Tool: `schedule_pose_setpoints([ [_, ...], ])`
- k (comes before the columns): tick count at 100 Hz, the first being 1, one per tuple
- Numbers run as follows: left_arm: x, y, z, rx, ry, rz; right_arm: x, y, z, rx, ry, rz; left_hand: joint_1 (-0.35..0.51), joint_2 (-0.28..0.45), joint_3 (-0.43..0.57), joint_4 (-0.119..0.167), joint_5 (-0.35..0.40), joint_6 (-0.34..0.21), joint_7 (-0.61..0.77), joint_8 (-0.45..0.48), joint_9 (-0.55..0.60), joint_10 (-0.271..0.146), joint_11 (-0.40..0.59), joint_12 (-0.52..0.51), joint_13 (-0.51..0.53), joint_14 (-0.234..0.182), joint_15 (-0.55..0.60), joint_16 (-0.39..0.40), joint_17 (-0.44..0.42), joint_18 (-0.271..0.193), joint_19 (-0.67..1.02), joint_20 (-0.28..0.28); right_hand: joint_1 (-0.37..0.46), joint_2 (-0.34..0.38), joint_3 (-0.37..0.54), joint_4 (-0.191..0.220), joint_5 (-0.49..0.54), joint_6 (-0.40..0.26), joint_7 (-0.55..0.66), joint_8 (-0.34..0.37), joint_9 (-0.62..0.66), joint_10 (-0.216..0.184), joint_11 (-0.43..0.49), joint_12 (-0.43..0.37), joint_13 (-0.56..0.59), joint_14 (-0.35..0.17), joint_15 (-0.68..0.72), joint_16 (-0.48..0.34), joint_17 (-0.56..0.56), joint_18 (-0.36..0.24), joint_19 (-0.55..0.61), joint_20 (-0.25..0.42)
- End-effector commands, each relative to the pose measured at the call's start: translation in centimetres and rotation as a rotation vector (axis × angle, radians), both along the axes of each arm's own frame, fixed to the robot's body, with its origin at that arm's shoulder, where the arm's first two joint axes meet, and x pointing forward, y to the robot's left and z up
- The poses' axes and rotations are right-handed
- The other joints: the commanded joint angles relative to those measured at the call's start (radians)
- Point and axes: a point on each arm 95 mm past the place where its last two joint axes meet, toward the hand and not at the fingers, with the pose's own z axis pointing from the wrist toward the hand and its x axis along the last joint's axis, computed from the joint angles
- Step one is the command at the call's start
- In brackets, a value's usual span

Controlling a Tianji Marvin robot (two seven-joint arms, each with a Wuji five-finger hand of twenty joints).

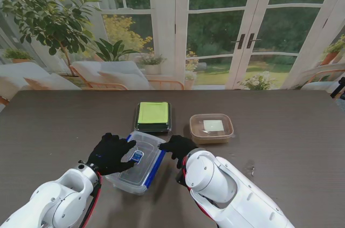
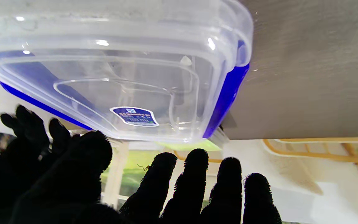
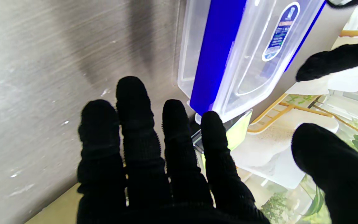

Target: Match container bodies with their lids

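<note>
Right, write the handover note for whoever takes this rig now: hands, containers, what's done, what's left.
Left hand: open, fingers spread over the left side of the clear container; contact not certain.
Right hand: partly closed, at that container's far right corner, gripping nothing.
Clear container: nearest to me, its lid with blue side clips lying on top; whether the clips are latched cannot be told.
Green-lidded dark container: farther from me, lid on.
Brown translucent container: to its right, lid on.
Done: every body has a lid sitting on it.
Left: probably press down and latch the clear lid, then withdraw both hands.
</note>
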Motion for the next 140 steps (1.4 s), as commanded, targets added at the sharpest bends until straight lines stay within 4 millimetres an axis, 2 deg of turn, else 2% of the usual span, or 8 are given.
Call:
schedule_pose_setpoints([
  [1, -0.5, 0.3, -0.5, -0.017, 0.037, 0.031, -0.4, -0.1, -0.6, -0.007, 0.016, 0.022, 0.023, -0.008, -0.020, -0.033, 0.014, 0.007, -0.001, -0.005, 0.014, 0.019, 0.001, 0.003, 0.012, 0.020, 0.008, 0.007, 0.005, 0.022, -0.011, 0.011, -0.023, -0.023, 0.000, -0.024, 0.033, -0.034, -0.008, -0.011, 0.030, -0.026, -0.013, 0.001, 0.043, 0.000, 0.005, 0.008, -0.098, 0.020, 0.046, 0.020],
  [24, -1.1, 2.3, -1.5, -0.050, 0.062, 0.139, -0.8, -0.1, -1.2, -0.017, 0.024, 0.048, 0.033, 0.005, -0.030, -0.032, -0.002, 0.043, -0.008, -0.006, 0.025, 0.037, 0.003, 0.009, 0.019, 0.036, 0.017, 0.010, 0.011, 0.035, -0.001, 0.023, -0.021, -0.028, 0.004, -0.023, 0.062, -0.039, -0.022, -0.014, 0.056, -0.024, -0.021, 0.006, 0.063, -0.002, 0.003, 0.009, -0.082, 0.022, 0.050, 0.016],
  [50, -0.7, 3.7, -2.3, -0.076, 0.117, 0.213, -1.5, 0.3, -1.7, -0.022, 0.039, 0.081, 0.033, 0.024, -0.057, -0.030, -0.038, 0.078, -0.017, -0.011, 0.017, 0.049, 0.001, 0.016, 0.012, 0.042, 0.020, 0.011, 0.007, 0.037, 0.002, 0.035, -0.023, -0.025, 0.004, -0.023, 0.081, -0.036, -0.036, -0.017, 0.086, -0.022, -0.030, 0.010, 0.090, -0.006, 0.006, 0.011, -0.056, 0.031, 0.057, 0.013],
  [77, -0.1, 3.8, -2.7, -0.104, 0.170, 0.220, -2.0, 1.1, -2.1, -0.047, 0.058, 0.109, 0.041, 0.046, -0.085, -0.027, -0.033, 0.087, -0.014, -0.011, 0.013, 0.055, -0.003, 0.021, 0.007, 0.044, 0.021, 0.013, 0.008, 0.039, 0.004, 0.043, -0.028, -0.019, -0.001, -0.022, 0.081, -0.007, -0.085, -0.037, 0.122, -0.020, -0.039, 0.015, 0.129, -0.004, 0.012, 0.016, -0.021, 0.042, 0.072, 0.011],
  [104, 0.3, 3.1, -3.4, -0.215, 0.244, 0.215, -2.7, 2.1, -2.3, -0.041, 0.079, 0.144, 0.056, 0.057, -0.108, -0.023, -0.007, 0.090, -0.006, -0.008, 0.023, 0.065, 0.002, 0.029, 0.018, 0.052, 0.039, 0.025, 0.015, 0.046, 0.018, 0.064, -0.026, -0.017, -0.006, -0.021, 0.080, 0.000, -0.105, -0.046, 0.145, -0.019, -0.045, 0.017, 0.151, -0.002, 0.016, 0.022, -0.005, 0.050, 0.081, 0.010],
  [140, -1.0, 3.0, -3.0, -0.272, 0.278, 0.238, -4.3, 4.0, -2.5, 0.000, 0.075, 0.198, 0.075, 0.066, -0.120, -0.020, 0.041, 0.098, 0.009, -0.002, 0.029, 0.075, 0.002, 0.040, 0.021, 0.058, 0.062, 0.042, 0.018, 0.049, 0.029, 0.089, -0.025, -0.015, -0.002, -0.020, 0.063, -0.005, -0.120, -0.052, 0.131, -0.026, -0.050, 0.021, 0.138, -0.008, 0.008, 0.025, -0.017, 0.042, 0.076, 0.006],
])
